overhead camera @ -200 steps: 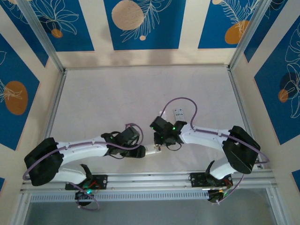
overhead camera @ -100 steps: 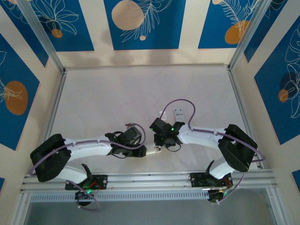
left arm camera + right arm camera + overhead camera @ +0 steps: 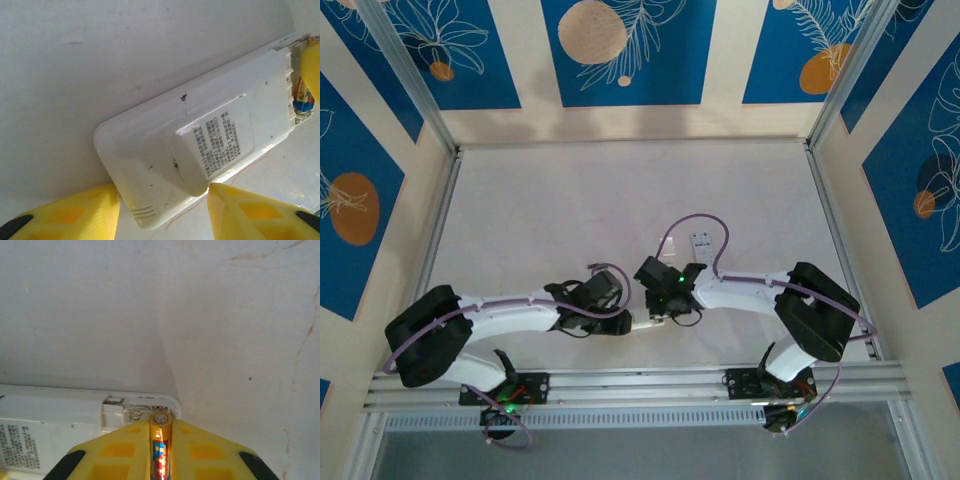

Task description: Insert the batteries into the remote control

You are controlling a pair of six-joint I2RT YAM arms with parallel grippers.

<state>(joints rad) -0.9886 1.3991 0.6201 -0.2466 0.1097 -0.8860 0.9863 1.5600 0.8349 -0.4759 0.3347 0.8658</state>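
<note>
One battery (image 3: pixel 160 445) is pinched lengthwise between the pressed-in fingers of the right claw (image 3: pixel 160 426). Its round metal end pokes just past the fingertips, aimed at the open bay (image 3: pixel 131 410) in the remote (image 3: pixel 45 415) lying right ahead of that claw. The likeliest trouble, to my eye, is the battery arriving too steep or off-line, so that its tip catches the bay's end wall or bends the spring (image 3: pixel 134 414) instead of sliding down beside it. A hard push could also drive the battery back through the fingers, or shove the remote across the table (image 3: pixel 100 60). I cannot tell which pole faces the spring, so a reversed fit is possible. The left claw (image 3: pixel 162 189) straddles the remote's opposite end and seems to press both its sides. If that hold is light, the remote may swivel out of it. As for the bay, its cover is off. The stretch ahead of the right fingertips holds a bare spring and no seated battery, and the rest is hidden under the fingers.
</note>
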